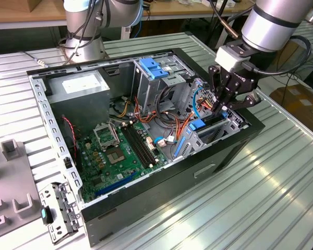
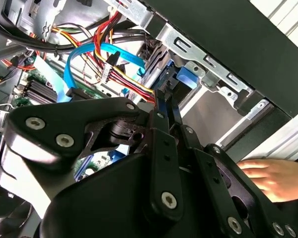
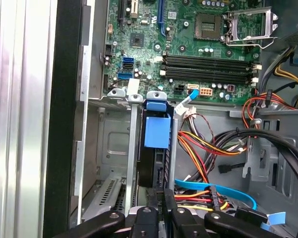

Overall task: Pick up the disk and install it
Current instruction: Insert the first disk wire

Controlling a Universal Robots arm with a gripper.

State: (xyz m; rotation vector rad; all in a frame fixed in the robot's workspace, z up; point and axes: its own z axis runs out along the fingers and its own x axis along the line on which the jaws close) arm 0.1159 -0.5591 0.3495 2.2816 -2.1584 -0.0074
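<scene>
I can only see the blue end of the disk point(image 3: 156, 130); the metal cage point(image 3: 134, 148) hides the rest. The picture edge cuts off a person's hand point(image 2: 268, 177). I can't tell how the gripper point(image 1: 223, 104) is set.

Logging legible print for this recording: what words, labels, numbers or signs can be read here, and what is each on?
No text here can be read reliably.
White sticker on the power-supply box: print too blurred.
White lettering on the body of the gripper: too small.
Markings on the motherboard: too small.
</scene>
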